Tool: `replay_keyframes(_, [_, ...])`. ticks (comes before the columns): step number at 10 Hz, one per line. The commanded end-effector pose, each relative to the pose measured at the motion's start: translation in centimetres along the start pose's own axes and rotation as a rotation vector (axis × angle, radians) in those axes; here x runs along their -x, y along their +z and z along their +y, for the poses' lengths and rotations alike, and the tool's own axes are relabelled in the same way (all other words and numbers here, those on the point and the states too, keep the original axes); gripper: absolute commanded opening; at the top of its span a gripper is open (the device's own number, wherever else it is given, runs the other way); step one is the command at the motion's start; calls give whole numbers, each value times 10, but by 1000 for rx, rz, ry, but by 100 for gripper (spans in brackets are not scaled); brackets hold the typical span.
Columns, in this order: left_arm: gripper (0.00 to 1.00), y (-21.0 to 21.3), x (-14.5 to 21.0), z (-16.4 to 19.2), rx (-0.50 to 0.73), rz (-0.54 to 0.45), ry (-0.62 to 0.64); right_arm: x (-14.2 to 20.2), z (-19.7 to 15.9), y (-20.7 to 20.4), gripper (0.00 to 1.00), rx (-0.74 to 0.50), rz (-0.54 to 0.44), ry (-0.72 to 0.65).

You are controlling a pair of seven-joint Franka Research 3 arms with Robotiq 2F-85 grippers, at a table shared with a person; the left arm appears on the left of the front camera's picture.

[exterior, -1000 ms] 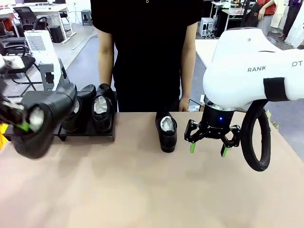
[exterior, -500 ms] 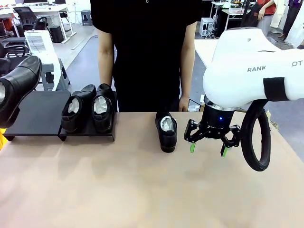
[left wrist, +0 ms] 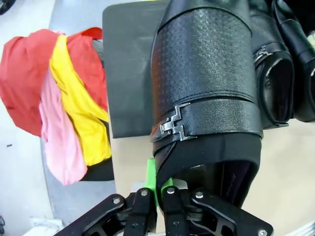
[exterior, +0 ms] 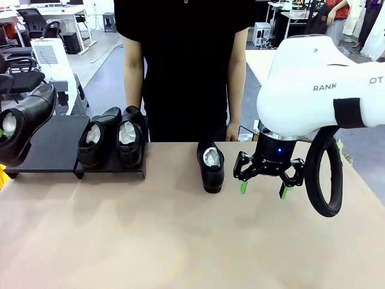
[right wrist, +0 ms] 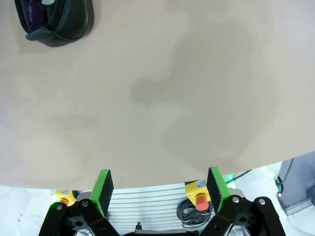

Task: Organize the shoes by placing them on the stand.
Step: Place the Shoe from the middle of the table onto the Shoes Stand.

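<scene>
My left gripper (left wrist: 162, 194) is shut on the heel rim of a glossy black shoe (exterior: 25, 123), which hangs tilted, toe up, over the left section of the matte-black stand (exterior: 57, 141). In the left wrist view this shoe (left wrist: 206, 73) covers much of the stand (left wrist: 130, 73). Two shoes (exterior: 90, 137) (exterior: 128, 139) stuffed with white paper stand side by side on the stand's right section. Another shoe (exterior: 210, 165) sits on the tan table in front of the person. My right gripper (exterior: 263, 188) hovers open just right of it, nothing between its fingers. That shoe's heel (right wrist: 54, 22) shows top left in the right wrist view.
A person in black stands at the far edge, one hand (exterior: 233, 131) near the table. Red, yellow and pink cloth (left wrist: 59, 98) lies beyond the table's left edge beside the stand. The bare tan tabletop (exterior: 180, 241) stretches across the front.
The left gripper swung the held shoe from low near the camera up and left, then lowered it slightly toward the stand's left section. The right arm has not moved.
</scene>
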State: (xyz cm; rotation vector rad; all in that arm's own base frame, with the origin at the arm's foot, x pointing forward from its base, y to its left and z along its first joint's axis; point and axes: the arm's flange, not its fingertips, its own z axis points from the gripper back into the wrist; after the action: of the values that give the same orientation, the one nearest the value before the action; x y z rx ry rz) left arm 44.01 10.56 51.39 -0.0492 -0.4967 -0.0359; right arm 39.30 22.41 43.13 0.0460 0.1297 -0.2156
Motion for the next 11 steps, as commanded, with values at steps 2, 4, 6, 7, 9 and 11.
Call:
replay_keyframes(2, [0, -30, -17, -3, 29, 38, 16, -4, 0, 2, 100, 13, -8, 14])
replay_keyframes(4, [0, -53, -40, 26, 5, 56, 61, -4, 0, 2, 100, 13, -8, 14])
replay_keyframes(6, [0, -66, -55, 45, -42, 18, 91, -4, 0, 2, 100, 13, -8, 14])
replay_keyframes(7, [0, -74, -60, 54, -22, 12, 115, -4, 0, 2, 100, 13, -8, 14])
replay_keyframes(9, [0, -87, -67, 64, -4, -6, 122, -4, 0, 2, 100, 13, -8, 14])
replay_keyframes(11, [0, -107, -66, 66, 30, 32, 120, -4, 0, 2, 100, 13, -8, 14])
